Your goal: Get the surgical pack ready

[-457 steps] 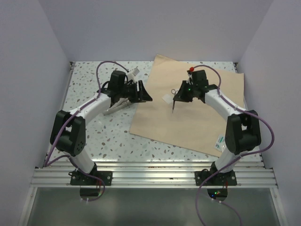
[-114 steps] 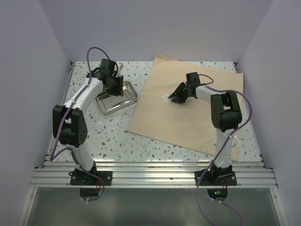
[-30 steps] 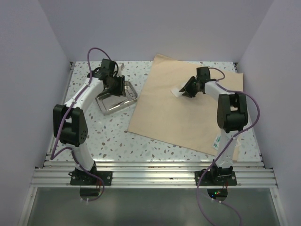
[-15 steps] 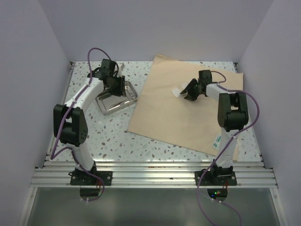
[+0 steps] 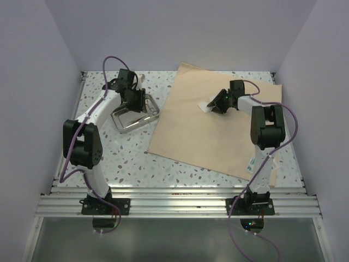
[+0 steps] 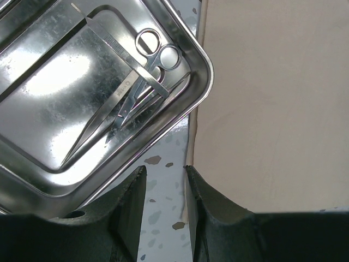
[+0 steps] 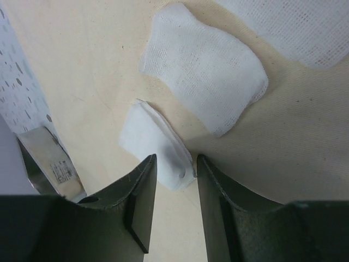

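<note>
- Your right gripper (image 7: 175,164): the jaws stand part-way apart, with the near end of a folded gauze pad (image 7: 150,139) between the fingertips. You cannot tell from either view whether they pinch it or only bracket it.
- Just beyond that pad: a second gauze square (image 7: 204,68) lies flat and apart from it. The edge of a third gauze piece (image 7: 294,24) shows at the top right corner of the wrist view.
- Under all three: the tan wrap sheet (image 5: 218,142), spread flat over the right half of the speckled table (image 5: 103,158), with one corner pointing toward the far wall.
- Your left gripper (image 6: 163,173): the jaws stand part-way apart and hold nothing. Through the gap you see bare table and the sheet's left edge.
- Just ahead of the left fingers: the metal tray (image 6: 49,114), resting on the table with its rounded corner right at the sheet's edge.
- Inside the tray: scissors (image 6: 131,101) and tweezers (image 6: 117,46), lying crossed near that corner.
- Overhead view: your left arm reaches to the far left of the table, above the tray's right end. Your right arm reaches over the far middle of the sheet.
</note>
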Controlling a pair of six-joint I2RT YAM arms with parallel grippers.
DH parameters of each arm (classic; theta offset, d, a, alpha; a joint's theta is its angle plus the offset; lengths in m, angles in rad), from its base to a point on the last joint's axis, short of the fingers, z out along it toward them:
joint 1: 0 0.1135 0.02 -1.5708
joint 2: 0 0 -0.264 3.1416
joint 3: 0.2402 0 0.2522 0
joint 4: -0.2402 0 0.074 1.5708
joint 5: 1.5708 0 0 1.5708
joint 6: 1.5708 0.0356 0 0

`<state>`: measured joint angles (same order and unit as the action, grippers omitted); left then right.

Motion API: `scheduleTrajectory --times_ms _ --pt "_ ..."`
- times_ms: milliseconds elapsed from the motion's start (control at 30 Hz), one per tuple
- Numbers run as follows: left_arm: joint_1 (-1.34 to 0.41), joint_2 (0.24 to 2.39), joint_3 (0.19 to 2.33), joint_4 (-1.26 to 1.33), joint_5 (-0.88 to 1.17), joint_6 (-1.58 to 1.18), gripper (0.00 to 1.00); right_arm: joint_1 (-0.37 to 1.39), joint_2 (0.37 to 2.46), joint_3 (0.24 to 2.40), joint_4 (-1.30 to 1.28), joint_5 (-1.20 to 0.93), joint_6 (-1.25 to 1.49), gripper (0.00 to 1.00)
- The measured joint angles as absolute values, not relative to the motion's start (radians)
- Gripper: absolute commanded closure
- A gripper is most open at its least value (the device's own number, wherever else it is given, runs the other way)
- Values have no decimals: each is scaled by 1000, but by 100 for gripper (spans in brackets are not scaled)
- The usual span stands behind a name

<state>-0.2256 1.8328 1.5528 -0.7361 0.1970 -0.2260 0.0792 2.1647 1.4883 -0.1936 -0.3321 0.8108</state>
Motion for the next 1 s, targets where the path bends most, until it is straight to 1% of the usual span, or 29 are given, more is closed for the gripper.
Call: scheduleTrajectory --times_ms 133,233,267,333,367,400,533,633,767,900,1000 --pt "-226 1835 1554 -734 200 -226 61 79 2169 1489 -184 -340 809 63" --pt "-226 1835 1554 -726 214 -229 59 79 2174 1489 -179 -344 804 72" --pt "-226 1835 1554 -720 224 -234 58 79 2176 1490 -179 -348 802 81" --pt "-226 1834 1547 -698 250 -249 57 79 2186 1495 -179 -355 794 89" --pt "-226 1832 1539 -684 265 -255 57 79 2192 1500 -180 -364 794 97" --pt "-226 1831 1527 -666 286 -269 55 79 2195 1507 -186 -368 791 100" --pt "-229 1814 1433 -565 397 -345 53 80 2189 1516 -222 -408 804 100" --pt "-232 1795 1328 -425 503 -463 51 80 2147 1499 -239 -445 835 100" --pt "-246 1787 1221 -223 607 -652 50 86 1999 1430 -239 -502 908 100" --pt "-272 1786 1206 -30 657 -835 47 113 1868 1382 -213 -538 972 100" --pt "-295 1782 1180 124 667 -987 44 151 1812 1356 -183 -550 1016 100"
